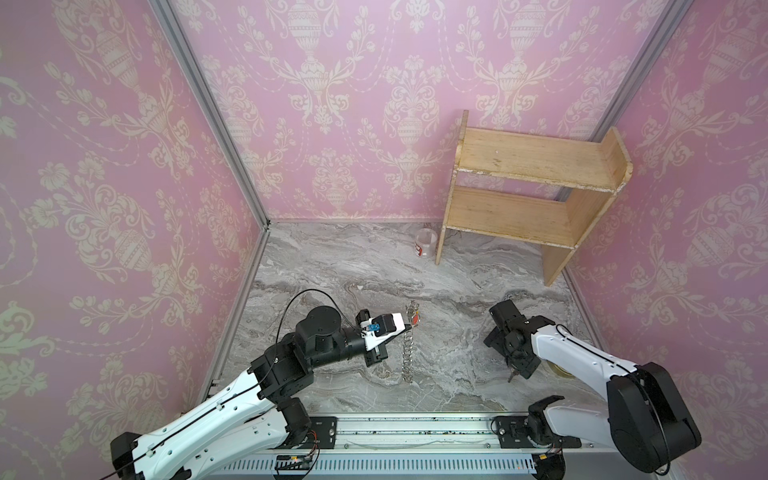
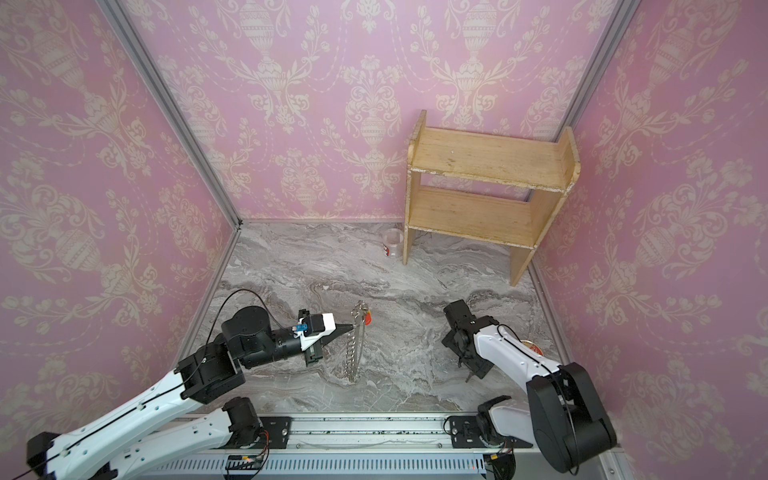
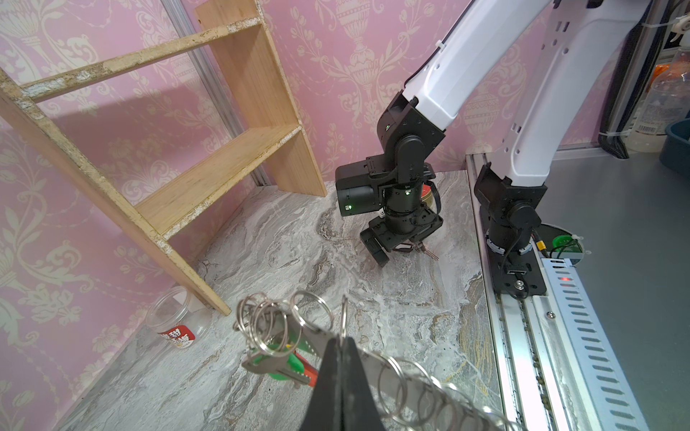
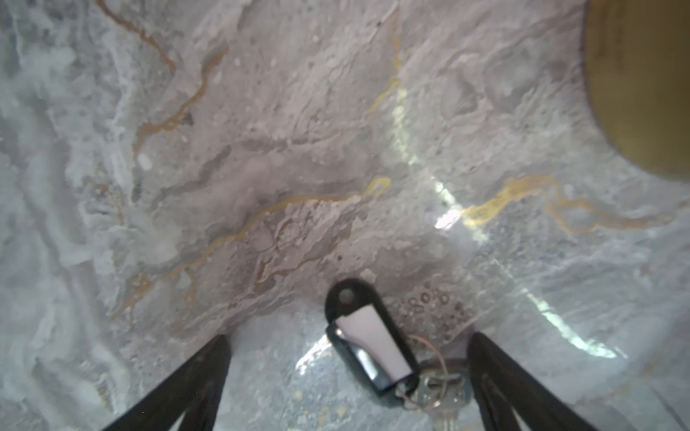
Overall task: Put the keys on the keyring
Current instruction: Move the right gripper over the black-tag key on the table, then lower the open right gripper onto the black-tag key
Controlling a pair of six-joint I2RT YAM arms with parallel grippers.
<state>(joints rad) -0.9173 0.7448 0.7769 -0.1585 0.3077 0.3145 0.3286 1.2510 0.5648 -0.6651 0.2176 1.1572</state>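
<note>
Quick rundown, placing everything off the wooden shelf (image 1: 536, 166) in the far corner of the bench (image 1: 332, 270).

The left pincer (image 3: 341, 341) is clenched tight on one ring of the keyring (image 3: 261, 324). That's out in front of the shelf and off to the side of its left leg, and both top views show the tip right at it (image 1: 409, 328) (image 2: 352, 327). The pinched ring is edge-on in the left wrist view, with a bunch of other rings just beside it. Two keys (image 3: 287, 364) hang off that bunch, one with a green tag and one with a red tag (image 1: 415, 319). The chain (image 1: 408, 353) runs from the pinched spot away from the shelf in a fairly straight line. The bunch is lifted off the bench.

The right pincer (image 4: 349, 337) is released and spread wide, pointing down at the bench well in front of the shelf (image 1: 515, 365). A black fob (image 4: 369, 347) with a pale label window lies flat between the two fingers without touching either. Its key (image 4: 440, 392) sits close to one finger, but it's too blurry to say whether they touch.

A round tin (image 4: 642, 74) is near that pincer, also in front of the shelf. A clear jar (image 1: 424, 243) with a red label sits just beside the shelf's left leg.
</note>
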